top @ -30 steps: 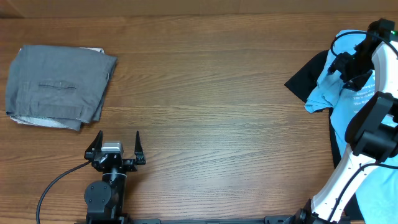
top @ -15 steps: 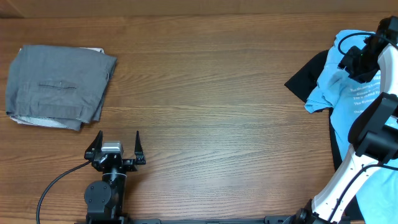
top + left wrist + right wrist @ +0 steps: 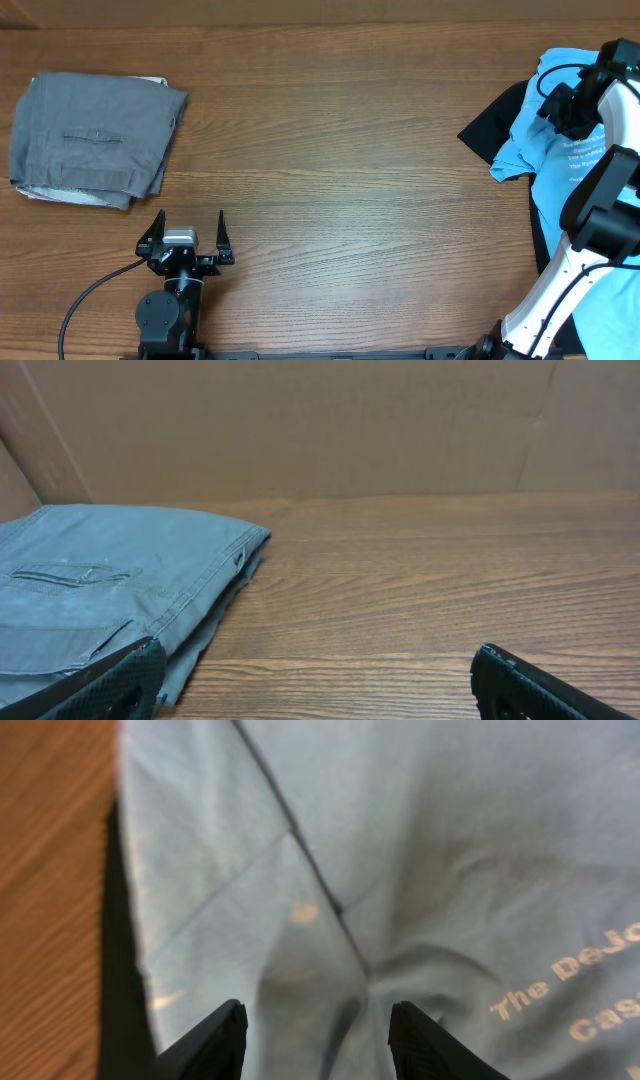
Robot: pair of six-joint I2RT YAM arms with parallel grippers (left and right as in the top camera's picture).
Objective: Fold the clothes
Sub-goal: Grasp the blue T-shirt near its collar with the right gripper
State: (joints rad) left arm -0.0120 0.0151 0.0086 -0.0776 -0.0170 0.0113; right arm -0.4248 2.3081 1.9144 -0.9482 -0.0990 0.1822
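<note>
The light blue T-shirt (image 3: 548,135) lies crumpled at the table's right edge, its side with small white lettering up. In the right wrist view the shirt (image 3: 400,870) fills the frame, with a seam and some lettering showing. My right gripper (image 3: 572,108) hangs over the shirt's upper part. In its own view it (image 3: 318,1035) is open, fingers just above the cloth, holding nothing. My left gripper (image 3: 190,232) is open and empty over bare wood near the front left, and its wrist view (image 3: 320,680) shows the fingertips wide apart.
Folded grey trousers (image 3: 95,138) lie at the far left, also seen in the left wrist view (image 3: 110,590). A black garment (image 3: 495,122) lies under the shirt's left side. A cardboard wall (image 3: 320,430) stands behind the table.
My right gripper has moved a little toward the far right over the shirt. The shirt and the left arm have not moved.
</note>
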